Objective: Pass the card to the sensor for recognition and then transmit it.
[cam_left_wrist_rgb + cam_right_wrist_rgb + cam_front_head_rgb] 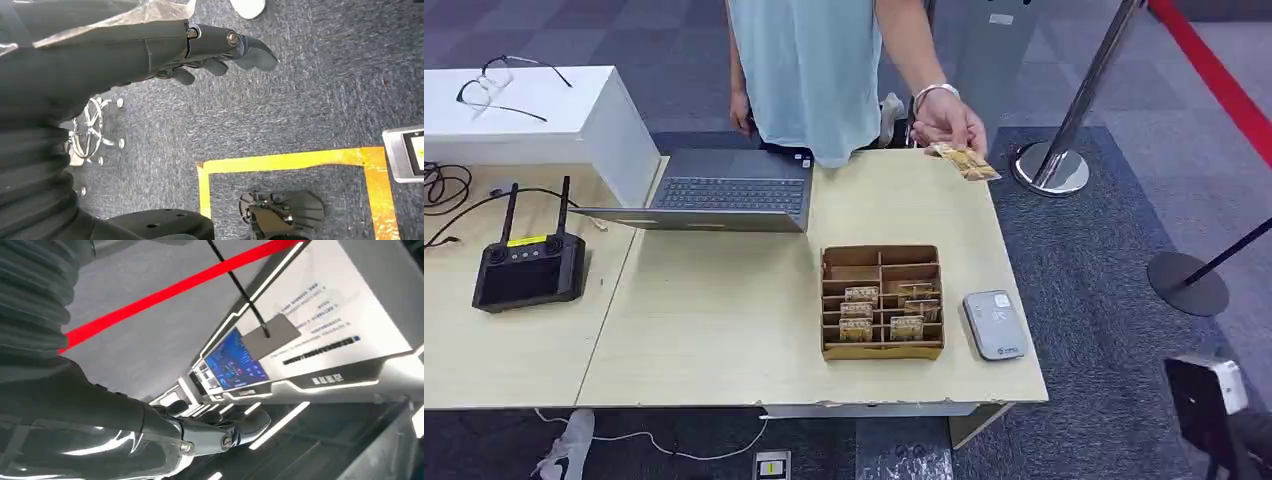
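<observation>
Person's hand (946, 120) holds the card (964, 161) out over the table's (724, 330) far corner; thin, stiff, slick, so pinch its free edge. Left hand (220, 50) and right hand (220, 432) hang empty, fingers loosely apart

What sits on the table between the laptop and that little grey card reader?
In the head view, a brown cardboard organizer holding cards stands between the laptop and the grey card reader, close beside the reader; bare tabletop lies toward the laptop.

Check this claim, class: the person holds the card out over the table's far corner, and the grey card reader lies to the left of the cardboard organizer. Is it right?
One slip. The head view shows the card reader right of the cardboard organizer, not left. The person's hand does hold the card over the table's far corner.
</observation>
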Robot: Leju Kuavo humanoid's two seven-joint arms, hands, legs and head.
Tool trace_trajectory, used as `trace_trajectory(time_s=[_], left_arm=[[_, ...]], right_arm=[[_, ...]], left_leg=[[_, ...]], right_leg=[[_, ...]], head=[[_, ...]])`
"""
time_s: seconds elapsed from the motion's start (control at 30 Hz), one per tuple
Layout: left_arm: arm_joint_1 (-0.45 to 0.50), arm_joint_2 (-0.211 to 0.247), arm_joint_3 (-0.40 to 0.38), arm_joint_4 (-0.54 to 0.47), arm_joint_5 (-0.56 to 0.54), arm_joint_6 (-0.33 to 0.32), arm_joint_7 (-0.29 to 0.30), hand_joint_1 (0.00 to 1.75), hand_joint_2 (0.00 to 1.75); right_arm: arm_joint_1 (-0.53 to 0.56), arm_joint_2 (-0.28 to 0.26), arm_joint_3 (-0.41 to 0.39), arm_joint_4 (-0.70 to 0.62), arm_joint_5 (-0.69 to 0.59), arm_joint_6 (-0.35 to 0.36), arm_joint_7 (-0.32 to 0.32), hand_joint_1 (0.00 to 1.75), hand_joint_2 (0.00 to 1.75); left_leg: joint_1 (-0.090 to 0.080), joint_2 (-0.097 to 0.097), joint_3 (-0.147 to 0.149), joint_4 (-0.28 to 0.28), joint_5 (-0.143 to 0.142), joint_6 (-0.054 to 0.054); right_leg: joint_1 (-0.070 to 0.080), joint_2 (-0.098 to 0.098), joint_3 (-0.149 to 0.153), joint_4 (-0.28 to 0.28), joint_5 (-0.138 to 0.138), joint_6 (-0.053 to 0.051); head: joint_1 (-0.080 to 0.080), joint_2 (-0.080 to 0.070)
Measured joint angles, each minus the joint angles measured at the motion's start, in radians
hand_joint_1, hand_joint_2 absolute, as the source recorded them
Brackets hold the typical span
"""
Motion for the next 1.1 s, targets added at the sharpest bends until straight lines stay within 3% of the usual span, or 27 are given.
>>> trace_trajectory(time_s=[0.07,0.2,0.53,0.57,0.6,0.67,0.7,0.73,0.77,0.8,0.87,1.1], left_arm=[[-0.001,0.0,-0.001,0.0,-0.005,-0.004,-0.005,0.0,1.75],[-0.003,0.0,-0.002,0.0,-0.01,-0.008,-0.005,0.0,1.75],[-0.007,0.002,-0.018,0.0,-0.038,-0.023,-0.005,0.0,1.75],[-0.007,0.002,-0.019,0.0,-0.04,-0.024,-0.006,0.0,1.75],[-0.007,0.002,-0.021,0.0,-0.043,-0.026,-0.006,0.0,1.75],[-0.007,0.002,-0.024,0.0,-0.045,-0.028,-0.006,0.0,1.75],[-0.007,0.002,-0.027,0.0,-0.046,-0.028,-0.006,0.0,1.75],[-0.007,0.002,-0.027,0.0,-0.047,-0.029,-0.006,0.0,1.75],[-0.007,0.002,-0.028,0.0,-0.049,-0.029,-0.008,0.0,1.75],[-0.007,0.002,-0.028,0.0,-0.052,-0.029,-0.009,0.0,1.75],[-0.007,0.002,-0.03,0.0,-0.055,-0.029,-0.009,0.0,1.75],[-0.007,0.003,-0.043,0.0,-0.061,-0.029,-0.009,0.0,1.75]], right_arm=[[-0.022,-0.039,0.056,-0.004,0.048,0.001,0.063,0.0,1.75],[-0.054,-0.105,0.172,-0.006,0.096,0.005,0.124,0.0,1.75],[-0.208,-0.229,0.458,0.027,0.206,0.122,0.175,0.03,1.75],[-0.224,-0.234,0.48,0.031,0.209,0.13,0.175,0.44,1.75],[-0.241,-0.238,0.503,0.036,0.212,0.137,0.174,1.05,1.75],[-0.274,-0.248,0.555,0.049,0.217,0.151,0.167,1.34,1.75],[-0.288,-0.251,0.58,0.057,0.222,0.154,0.164,1.4,1.75],[-0.3,-0.252,0.601,0.063,0.226,0.16,0.16,1.38,1.75],[-0.313,-0.253,0.619,0.069,0.227,0.165,0.157,1.2,1.75],[-0.327,-0.253,0.639,0.075,0.228,0.169,0.152,0.44,1.75],[-0.351,-0.253,0.674,0.089,0.228,0.172,0.148,0.24,1.75],[-0.406,-0.253,0.753,0.126,0.225,0.183,0.134,0.19,1.75]], left_leg=[[0.0,0.0,0.0,0.0,0.0,0.0],[0.0,0.0,0.0,0.0,0.0,0.0],[0.0,0.0,0.0,0.0,0.0,0.0],[0.0,0.0,0.0,0.0,0.0,0.0],[0.0,0.0,0.0,0.0,0.0,0.0],[0.0,0.0,0.0,0.0,0.0,0.0],[0.0,-0.001,0.0,0.0,0.0,0.0],[0.0,-0.001,0.0,0.0,0.0,0.0],[0.0,0.0,0.0,0.0,0.0,0.0],[0.0,0.0,0.0,0.0,0.0,0.0],[0.0,0.0,0.0,0.0,0.0,0.0],[0.0,0.0,0.0,0.0,0.0,0.0]], right_leg=[[0.0,0.0,0.0,0.0,0.0,0.0],[0.0,0.0,0.0,0.0,0.0,0.0],[0.0,0.0,0.0,0.0,0.0,0.0],[0.0,0.0,0.0,0.0,0.0,0.0],[0.0,0.0,0.0,0.0,0.0,0.0],[0.0,0.0,-0.001,0.0,0.0,0.0],[0.0,0.0,-0.001,0.0,0.0,0.0],[0.0,0.0,-0.001,0.0,0.0,0.0],[0.0,0.0,-0.001,0.0,0.0,0.0],[0.0,0.0,-0.001,0.0,0.0,0.0],[0.0,0.0,-0.001,0.0,0.0,0.0],[0.0,0.0,-0.001,0.0,0.0,0.0]], head=[[0.0,0.0],[0.0,0.0],[0.0,0.0],[0.0,0.0],[0.0,0.0],[0.0,0.0],[0.0,0.0],[0.0,0.0],[0.0,0.0],[0.0,0.0],[0.0,0.0],[0.0,0.0]])
